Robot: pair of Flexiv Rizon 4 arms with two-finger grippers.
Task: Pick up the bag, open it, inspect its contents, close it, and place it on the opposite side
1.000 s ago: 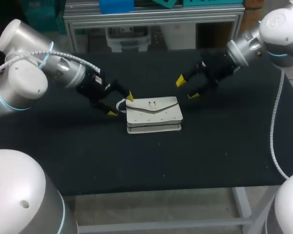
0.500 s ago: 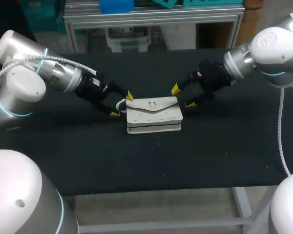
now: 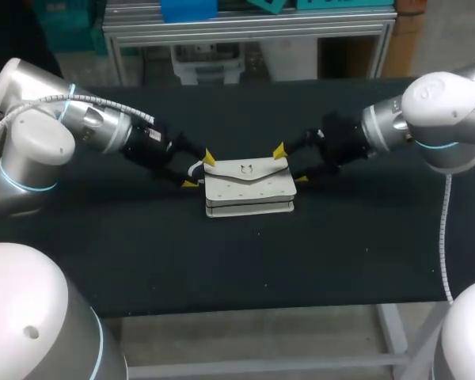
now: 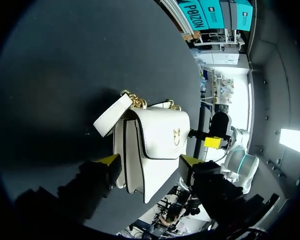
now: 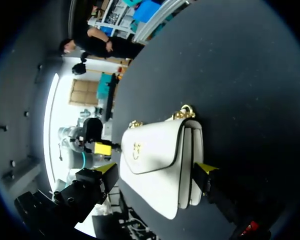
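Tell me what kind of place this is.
Probably a robotics lab bench: the left gripper and right gripper, both yellow-tipped on robot arms, flank a white bag on a black table.

The desk (image 3: 245, 261) carries a flat, matte black covering that spans the head view from 9 o'clock to 3 o'clock, with its far edge toward 12 o'clock and its front edge toward 6 o'clock. Below the front edge, a grey metal frame (image 3: 301, 366) runs crosswise, joined by one leg (image 3: 389, 324) at 5 o'clock. The covering is unevenly lit.
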